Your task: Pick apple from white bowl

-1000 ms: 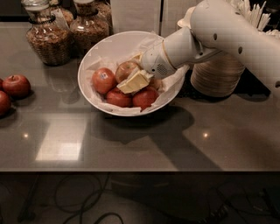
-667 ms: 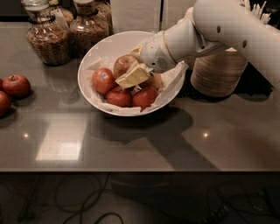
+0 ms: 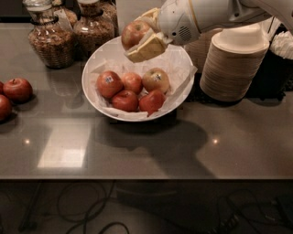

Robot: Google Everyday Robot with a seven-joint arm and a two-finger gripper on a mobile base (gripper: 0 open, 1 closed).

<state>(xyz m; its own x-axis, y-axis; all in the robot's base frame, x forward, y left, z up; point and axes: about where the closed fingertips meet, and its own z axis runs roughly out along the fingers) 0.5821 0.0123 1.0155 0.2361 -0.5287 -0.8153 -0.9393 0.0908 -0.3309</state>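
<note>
My gripper (image 3: 139,39) is shut on the apple (image 3: 134,33), a large yellowish-tan one with streaky red blush, and holds it in the air above the back of the white bowl (image 3: 181,98). The bowl is wide and glossy, lined with crumpled white paper, and stands mid-counter. Several apples stay in it: red ones (image 3: 125,100) and a smaller yellow-green one (image 3: 156,80). My white arm (image 3: 215,13) reaches in from the upper right.
A stack of beige paper bowls (image 3: 233,64) stands right of the bowl. Four glass jars (image 3: 46,39) stand at the back left. Three red apples (image 3: 17,89) lie on the grey counter (image 3: 137,146) at the left edge.
My gripper has risen out of the bowl with the apple in it, up and toward the back. The other apples remain in the bowl.
</note>
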